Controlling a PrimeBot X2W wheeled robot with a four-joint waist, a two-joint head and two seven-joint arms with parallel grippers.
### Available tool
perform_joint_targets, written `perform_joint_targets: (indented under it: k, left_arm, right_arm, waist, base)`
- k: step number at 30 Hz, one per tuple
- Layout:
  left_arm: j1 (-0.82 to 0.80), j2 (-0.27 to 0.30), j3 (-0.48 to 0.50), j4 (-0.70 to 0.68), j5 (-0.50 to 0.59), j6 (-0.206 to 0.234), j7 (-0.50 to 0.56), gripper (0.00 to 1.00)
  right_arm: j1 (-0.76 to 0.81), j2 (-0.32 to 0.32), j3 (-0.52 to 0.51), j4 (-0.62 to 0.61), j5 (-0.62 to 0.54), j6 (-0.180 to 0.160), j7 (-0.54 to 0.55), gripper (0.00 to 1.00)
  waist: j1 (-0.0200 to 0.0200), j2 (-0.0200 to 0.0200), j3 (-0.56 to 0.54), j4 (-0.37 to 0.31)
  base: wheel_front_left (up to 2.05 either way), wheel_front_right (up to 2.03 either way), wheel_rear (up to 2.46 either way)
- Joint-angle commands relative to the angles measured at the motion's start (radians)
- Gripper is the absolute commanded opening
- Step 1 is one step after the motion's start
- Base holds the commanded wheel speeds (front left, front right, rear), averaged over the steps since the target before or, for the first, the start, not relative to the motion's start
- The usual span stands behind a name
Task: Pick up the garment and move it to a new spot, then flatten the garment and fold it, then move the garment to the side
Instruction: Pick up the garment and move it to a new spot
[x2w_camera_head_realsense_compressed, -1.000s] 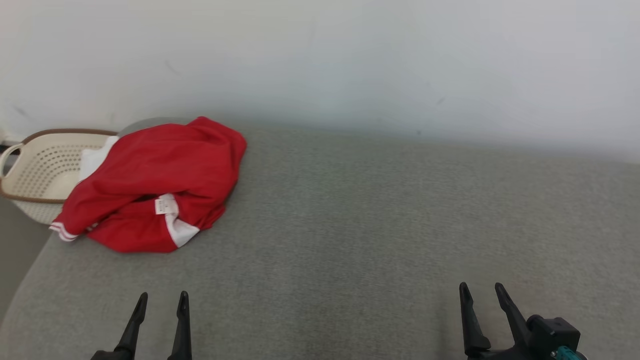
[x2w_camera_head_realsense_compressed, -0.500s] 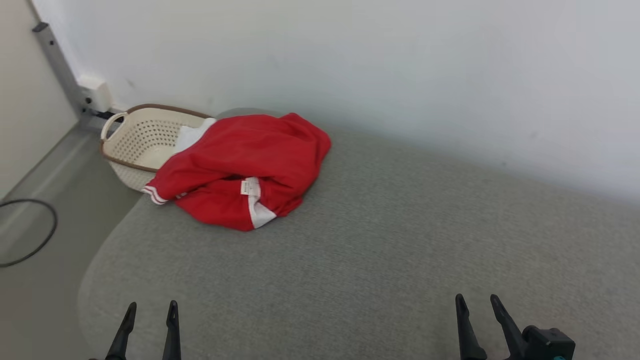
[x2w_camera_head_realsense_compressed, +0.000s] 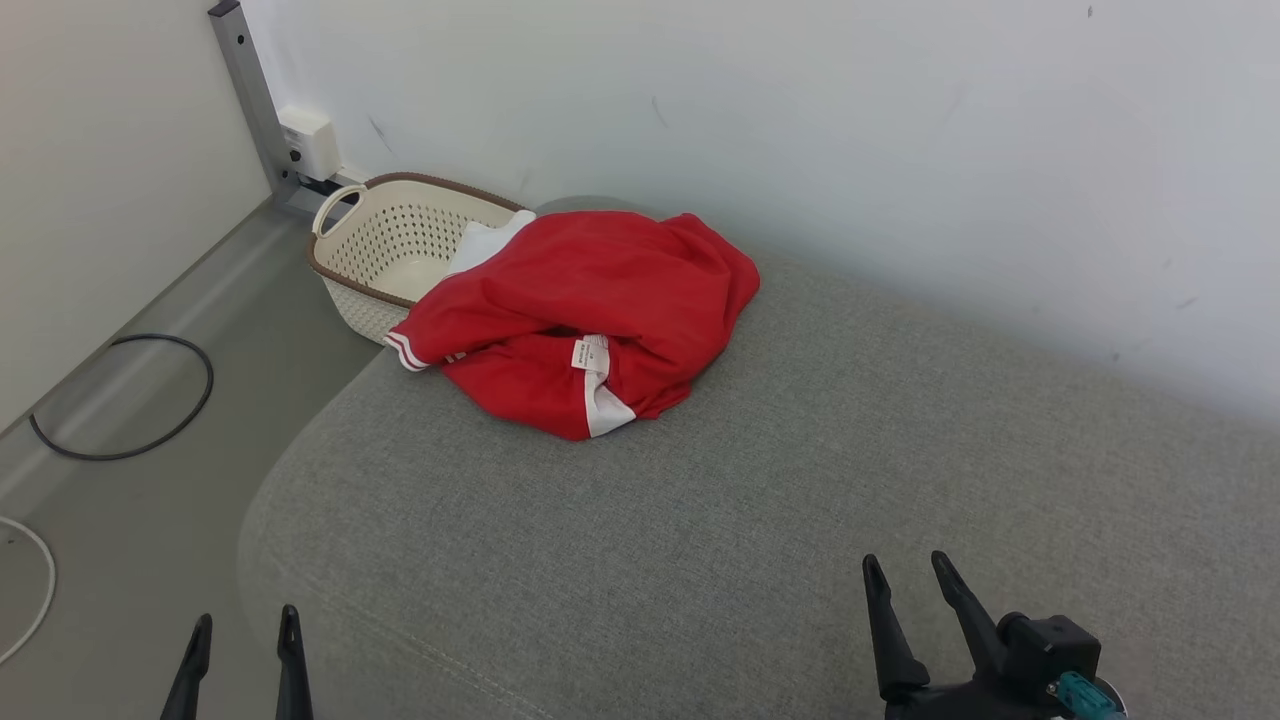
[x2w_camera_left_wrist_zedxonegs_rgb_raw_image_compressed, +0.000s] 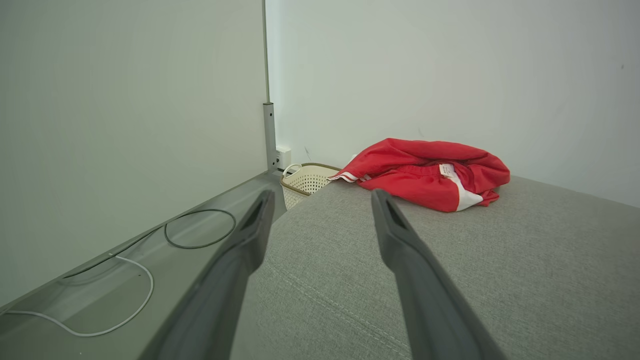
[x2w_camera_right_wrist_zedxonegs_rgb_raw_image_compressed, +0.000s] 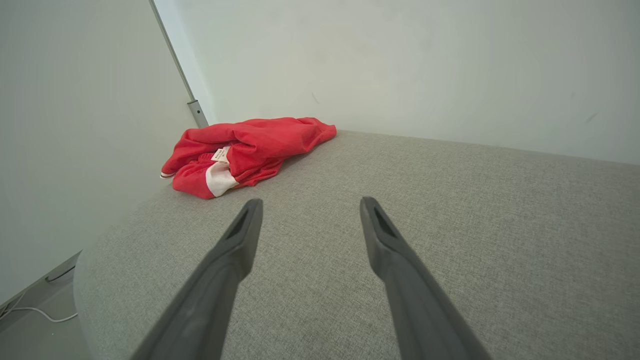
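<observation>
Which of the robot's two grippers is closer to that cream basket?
Left. The left gripper hangs at the grey cushion's left edge, with the basket ahead of it. The right gripper is over the cushion, well to the basket's right, with the red garment between them.

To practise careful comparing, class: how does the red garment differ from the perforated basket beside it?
The garment is soft, crumpled and red with white trim; the basket is rigid, cream, brown-rimmed and full of holes. The garment lies on the grey cushion; the basket stands off its edge, lower down. Both sit close to the wall, at the cushion's far left corner.
</observation>
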Motion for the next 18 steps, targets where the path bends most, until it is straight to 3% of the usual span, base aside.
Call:
perform_joint_targets:
  k: [1,12,18]
  left_arm:
    - [0.016,0.001,0.003,-0.006,-0.004,0.005,-0.003,1.00]
    - [0.009,-0.007,0.016,-0.012,-0.008,0.007,-0.003,1.00]
    - [-0.102,0.013,0.003,0.072,-0.056,-0.056,0.007,1.00]
  right_arm:
    - [-0.004,0.001,0.002,0.005,-0.001,0.001,-0.007,1.00]
    - [-0.012,0.001,0.000,0.031,-0.006,0.001,-0.016,1.00]
    - [0.015,0.001,-0.012,0.003,0.003,0.001,-0.020,1.00]
  waist:
    - [0.0000,0.0000,0.005,0.004]
    - [0.0000,0.0000,0.002,-0.001]
    - [0.0000,0.0000,-0.006,-0.044]
  base:
    - [0.00,0.00,0.00]
    - [0.00,0.00,0.00]
    - [0.00,0.00,0.00]
